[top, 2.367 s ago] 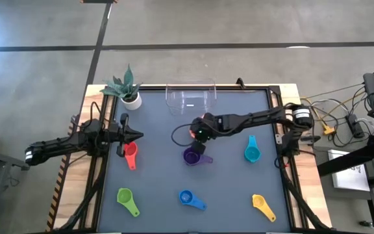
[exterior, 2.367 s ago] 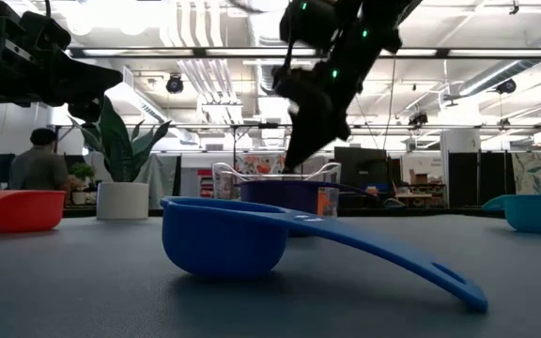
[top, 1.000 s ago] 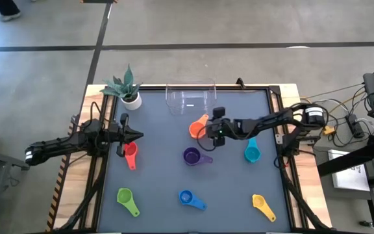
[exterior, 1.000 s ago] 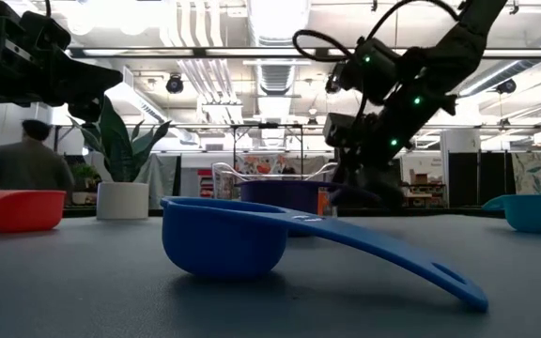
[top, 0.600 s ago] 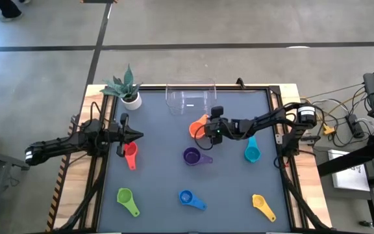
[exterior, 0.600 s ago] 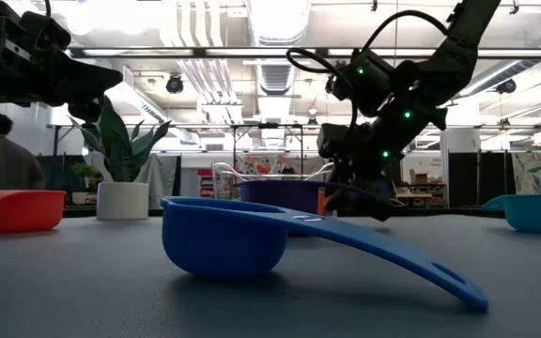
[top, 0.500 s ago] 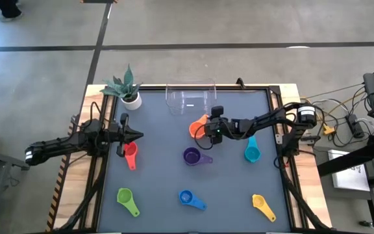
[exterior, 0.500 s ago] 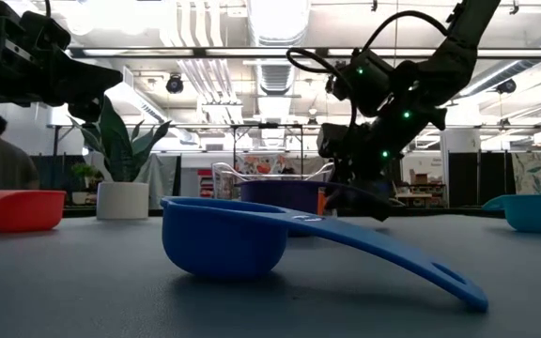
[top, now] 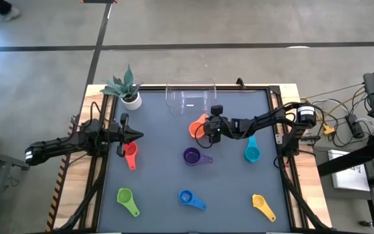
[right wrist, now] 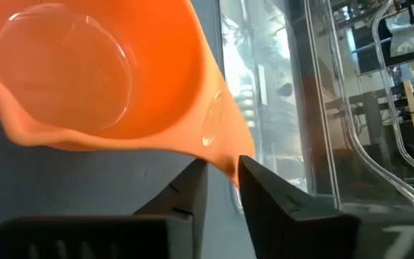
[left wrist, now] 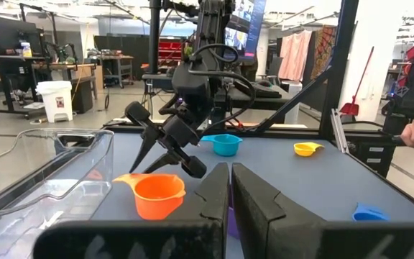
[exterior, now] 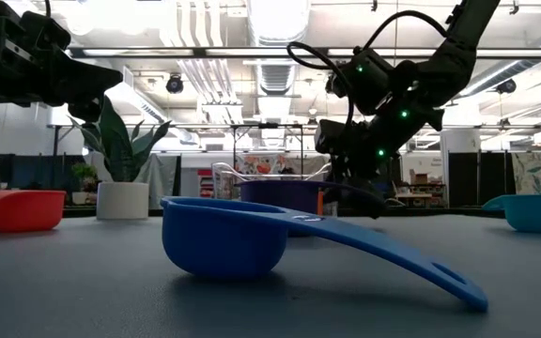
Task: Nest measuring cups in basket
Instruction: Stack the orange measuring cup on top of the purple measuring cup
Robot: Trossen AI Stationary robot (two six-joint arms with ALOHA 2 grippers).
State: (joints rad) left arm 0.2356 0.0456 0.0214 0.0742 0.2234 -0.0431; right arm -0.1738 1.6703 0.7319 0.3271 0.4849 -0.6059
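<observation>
The orange measuring cup point(top: 198, 127) sits upright on the dark mat just in front of the clear basket point(top: 169, 97), which lies at the mat's far edge. My right gripper point(top: 208, 129) reaches in from the right, low over the mat, and is shut on the cup's handle. My left gripper point(top: 138, 135) is shut and hovers at the mat's left, just beyond the red cup point(top: 130, 155). On the mat rest the purple cup point(top: 193, 156), teal cup point(top: 252, 151), green cup point(top: 126, 200), blue cup point(top: 188, 198) and yellow cup point(top: 263, 206). My right gripper point(right wrist: 223, 183) has the orange cup's short handle point(right wrist: 225, 155) pinched between its two fingertips point(right wrist: 185, 191). The fingers come from the table's right, slanting down, and lie along the handle. The cup's bowl point(right wrist: 85, 72) stands upright with its bottom on the mat.
A small white pot with a plant point(top: 132, 99) stands at the mat's far left corner, left of the basket. A raised frame borders the mat. Bare mat lies between the orange cup and my left gripper. People and furniture show in the room beyond the table.
My right gripper has moved a little toward the table's far side, closing in on the orange cup's handle, and has dipped slightly. The orange cup has stayed in place on the mat.
</observation>
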